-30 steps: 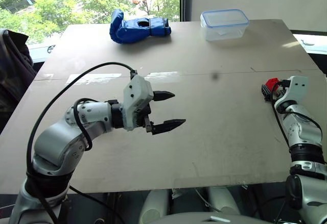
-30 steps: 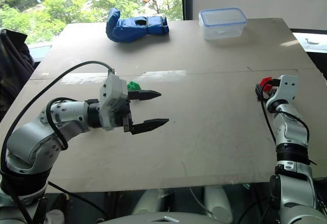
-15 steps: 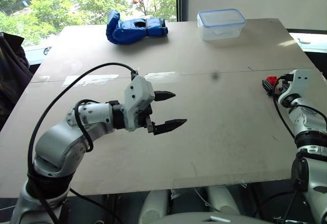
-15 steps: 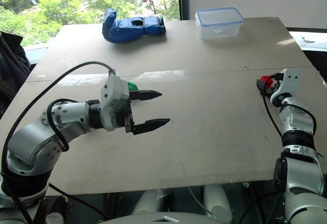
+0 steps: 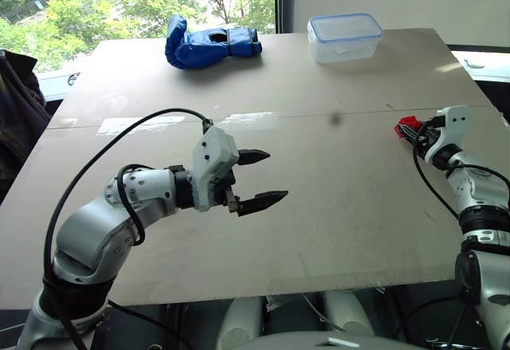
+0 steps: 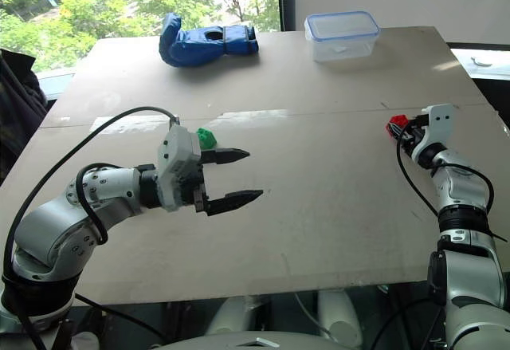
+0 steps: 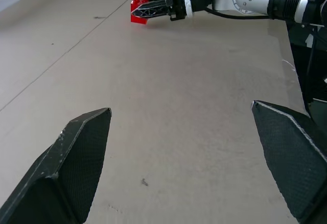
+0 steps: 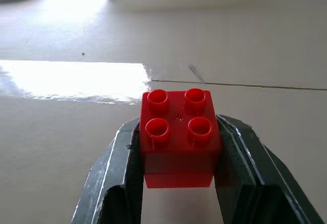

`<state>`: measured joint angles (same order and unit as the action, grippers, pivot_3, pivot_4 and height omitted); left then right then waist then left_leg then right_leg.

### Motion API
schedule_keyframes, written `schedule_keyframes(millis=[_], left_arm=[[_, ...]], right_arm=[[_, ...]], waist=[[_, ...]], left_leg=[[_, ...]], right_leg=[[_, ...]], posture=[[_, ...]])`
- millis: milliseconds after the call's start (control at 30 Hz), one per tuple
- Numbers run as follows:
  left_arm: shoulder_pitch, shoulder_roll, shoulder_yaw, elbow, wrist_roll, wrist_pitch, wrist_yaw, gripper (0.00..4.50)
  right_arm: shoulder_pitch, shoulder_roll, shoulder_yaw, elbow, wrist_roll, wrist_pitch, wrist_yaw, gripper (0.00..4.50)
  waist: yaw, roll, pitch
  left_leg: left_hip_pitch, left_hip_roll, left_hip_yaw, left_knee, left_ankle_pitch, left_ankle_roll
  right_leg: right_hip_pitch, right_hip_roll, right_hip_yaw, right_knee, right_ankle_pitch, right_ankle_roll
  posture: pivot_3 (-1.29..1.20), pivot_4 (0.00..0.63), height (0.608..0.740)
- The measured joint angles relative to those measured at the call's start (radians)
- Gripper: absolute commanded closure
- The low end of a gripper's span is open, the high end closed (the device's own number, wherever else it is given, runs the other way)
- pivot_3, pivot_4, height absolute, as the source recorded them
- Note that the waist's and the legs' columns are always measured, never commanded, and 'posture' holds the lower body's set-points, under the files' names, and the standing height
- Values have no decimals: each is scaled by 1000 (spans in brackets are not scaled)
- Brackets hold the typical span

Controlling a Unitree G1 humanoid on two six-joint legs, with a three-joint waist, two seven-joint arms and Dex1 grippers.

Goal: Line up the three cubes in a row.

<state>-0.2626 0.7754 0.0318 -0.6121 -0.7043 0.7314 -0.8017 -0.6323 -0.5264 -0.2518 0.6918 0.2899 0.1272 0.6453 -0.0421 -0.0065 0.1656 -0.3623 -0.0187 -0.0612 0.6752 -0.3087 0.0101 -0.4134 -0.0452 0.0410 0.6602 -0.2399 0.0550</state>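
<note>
- The right gripper [image 8: 179, 147] is at the right side of the table [image 5: 358, 206], its two black fingers [image 8: 115, 178] pressed against opposite sides of the red cube [image 8: 178, 132]; the cube sits studs up between them.
- In the head views the red cube [image 5: 407, 123] is at the gripper's tip, near the table's right edge, about level with the seam that runs across the tabletop.
- The left gripper [image 5: 259, 179] is over the middle-left of the table, pointing to the right, its jaws spread wide with nothing between them.
- The green cube [image 6: 206, 137] lies on the table just behind the left gripper's body, on its far side, well apart from the red one.
- I cannot tell where the yellow-orange cube is.
- A blue glove [image 5: 209, 44] lies at the far left of the table.
- A clear box with a lid [image 5: 344, 37] stands at the far side, right of the glove.
</note>
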Motion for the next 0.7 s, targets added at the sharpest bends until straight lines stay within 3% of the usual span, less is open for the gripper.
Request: schedule_keyframes(millis=[67, 167, 400, 700], left_arm=[[75, 11, 3, -1, 34, -28, -2, 0], [126, 16, -2, 13, 75, -53, -3, 0], [144, -3, -5, 14, 103, -101, -10, 0], [141, 2, -103, 19, 143, -166, -121, 0]], right_arm=[[156, 5, 28, -294, 63, 77, 73, 3163], [311, 16, 55, -531, 90, 154, 70, 3163], [674, 211, 80, -1056, 68, 259, -221, 3163], [903, 424, 195, -1260, -93, 286, -522, 3163]], waist=[[4, 0, 0], [11, 0, 0], [25, 1, 0], [25, 1, 0]], left_leg=[[0, 1, -2, -1, -1, 1], [-1, 0, -3, -1, -2, 3], [-1, 0, -3, -2, 0, -1], [1, -1, -1, -2, 1, -1]], right_leg=[[0, 0, -1, 0, 0, 0], [0, -1, -1, -1, 0, 0], [-1, -1, -1, 0, 0, 0], [-1, 0, -1, 0, 0, 0]], posture=[[0, 150, 740], [0, 150, 740], [0, 150, 740], [0, 150, 740]])
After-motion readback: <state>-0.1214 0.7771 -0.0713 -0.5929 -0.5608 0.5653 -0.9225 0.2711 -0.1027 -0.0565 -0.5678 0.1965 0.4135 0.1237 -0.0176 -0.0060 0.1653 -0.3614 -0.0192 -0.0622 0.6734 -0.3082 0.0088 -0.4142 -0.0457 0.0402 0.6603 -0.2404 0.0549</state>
